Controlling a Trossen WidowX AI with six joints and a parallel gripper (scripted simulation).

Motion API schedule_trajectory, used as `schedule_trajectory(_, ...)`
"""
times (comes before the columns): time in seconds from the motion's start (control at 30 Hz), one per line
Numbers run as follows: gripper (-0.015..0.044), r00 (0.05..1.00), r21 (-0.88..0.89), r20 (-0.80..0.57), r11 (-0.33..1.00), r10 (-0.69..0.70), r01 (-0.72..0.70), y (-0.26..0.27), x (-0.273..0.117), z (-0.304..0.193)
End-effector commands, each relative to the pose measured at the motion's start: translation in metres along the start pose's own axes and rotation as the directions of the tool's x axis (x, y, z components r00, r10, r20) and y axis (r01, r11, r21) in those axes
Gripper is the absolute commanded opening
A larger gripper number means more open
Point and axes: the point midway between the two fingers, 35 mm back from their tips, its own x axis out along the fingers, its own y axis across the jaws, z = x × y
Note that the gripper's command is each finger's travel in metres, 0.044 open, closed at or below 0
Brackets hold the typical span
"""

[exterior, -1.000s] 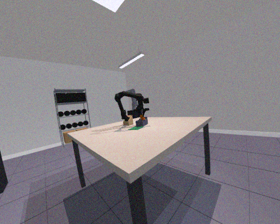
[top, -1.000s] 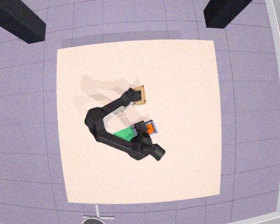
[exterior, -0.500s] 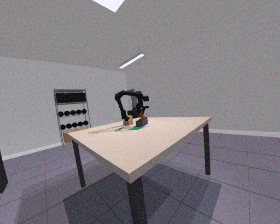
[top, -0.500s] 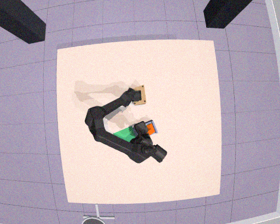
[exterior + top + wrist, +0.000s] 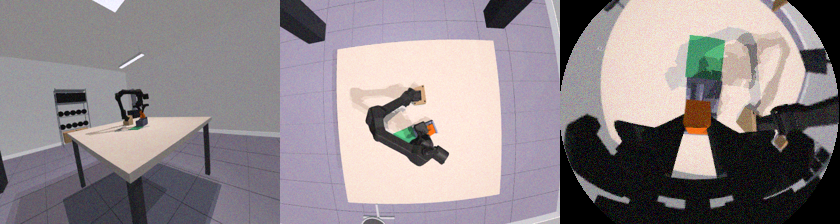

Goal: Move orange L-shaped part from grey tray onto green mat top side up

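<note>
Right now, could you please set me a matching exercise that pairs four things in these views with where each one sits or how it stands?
Things:
1. orange part
2. green mat
3. grey tray
4. gripper

States or places:
A. lying flat on the table beside the tray
B. shut on the part's raised end
C. tilted up, pinched between the fingers above the tray
D. resting on the table under the part

Pairs: 1-C, 2-A, 3-D, 4-B
</note>
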Motion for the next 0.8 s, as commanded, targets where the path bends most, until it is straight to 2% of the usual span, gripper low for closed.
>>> schedule_trajectory(0.0, 0.0000, 1.000, 0.004, -0.005, 1.000, -0.001, 0.001, 0.000, -0.006, -0.001)
schedule_trajectory(0.33, 0.0000, 1.000, 0.003, -0.005, 1.000, -0.001, 0.001, 0.000, -0.008, 0.005)
schedule_trajectory(0.77, 0.0000, 1.000, 0.003, -0.003, 1.000, -0.002, 0.002, -0.006, -0.005, 0.066)
